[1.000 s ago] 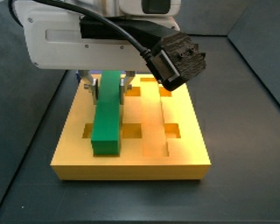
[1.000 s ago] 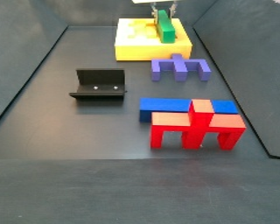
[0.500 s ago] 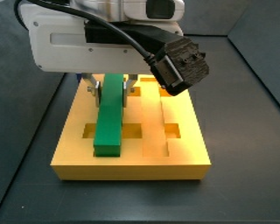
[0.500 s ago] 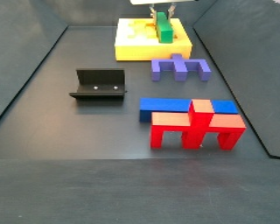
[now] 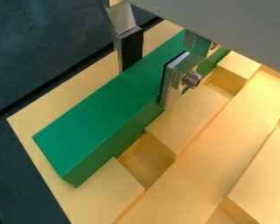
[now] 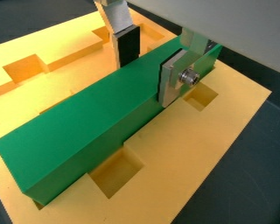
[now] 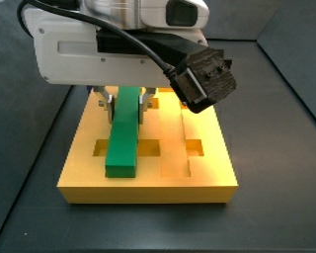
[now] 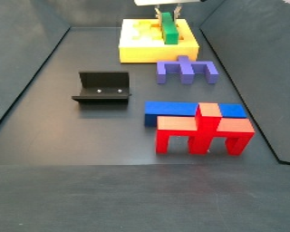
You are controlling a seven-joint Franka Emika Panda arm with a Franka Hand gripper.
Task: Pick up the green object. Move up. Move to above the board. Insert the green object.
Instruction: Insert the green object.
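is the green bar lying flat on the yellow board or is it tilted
Flat, as far as shows. The green object lies lengthwise on the board, level with its top in both side views, with the gripper shut on its sides.

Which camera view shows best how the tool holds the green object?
A wrist view is best: the tool has one finger on each long side of the green object, above the board. A side view shows the bar's length; the far side view shows it small.
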